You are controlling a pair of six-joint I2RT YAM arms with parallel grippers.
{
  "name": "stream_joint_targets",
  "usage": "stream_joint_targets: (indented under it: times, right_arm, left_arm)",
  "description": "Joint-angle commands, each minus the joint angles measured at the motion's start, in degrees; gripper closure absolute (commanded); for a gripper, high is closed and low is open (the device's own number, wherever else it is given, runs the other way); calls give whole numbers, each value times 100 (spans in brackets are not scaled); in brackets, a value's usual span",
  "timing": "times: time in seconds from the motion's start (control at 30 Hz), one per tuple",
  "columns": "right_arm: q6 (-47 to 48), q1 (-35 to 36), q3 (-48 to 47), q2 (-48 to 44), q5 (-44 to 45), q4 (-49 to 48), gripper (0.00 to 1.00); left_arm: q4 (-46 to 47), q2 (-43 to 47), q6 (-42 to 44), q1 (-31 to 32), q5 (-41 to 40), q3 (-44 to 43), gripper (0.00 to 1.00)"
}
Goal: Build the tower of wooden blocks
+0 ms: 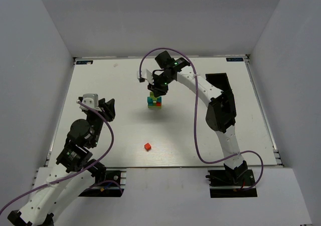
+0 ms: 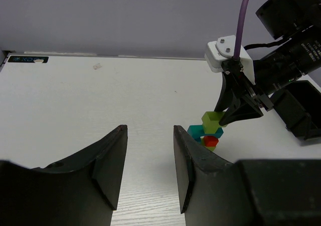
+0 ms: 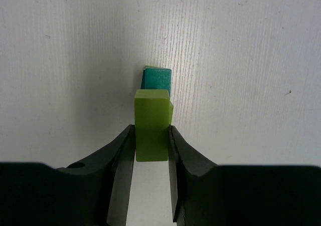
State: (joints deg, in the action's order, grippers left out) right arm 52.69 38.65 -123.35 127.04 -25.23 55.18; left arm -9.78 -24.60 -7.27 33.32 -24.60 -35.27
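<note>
Right wrist view: right gripper [image 3: 151, 136] pinches lime-green block [image 3: 151, 118] between its fingers above the teal bar [image 3: 156, 79]; left gripper [image 2: 149, 136] spread

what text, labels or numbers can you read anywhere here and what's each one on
Nothing reads clearly.
Left label at the table's far left corner: light marks on dark teal, too blurred to read.
Right label at the far right corner: too small to read.
Right arm: faint white print, too small to read.
Green block: no print.
</note>
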Motion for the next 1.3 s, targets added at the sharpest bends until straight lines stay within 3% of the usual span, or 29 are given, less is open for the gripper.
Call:
stream_joint_targets:
  times: [0.0,1.27]
  right_arm:
    - [-57,11,-163,14,-8,11,94]
    - [-57,63,-128,-4,-17,11,77]
  left_arm:
    - [90,-19,50,-36,61,29,48]
    - [90,-19,50,-36,61,29,48]
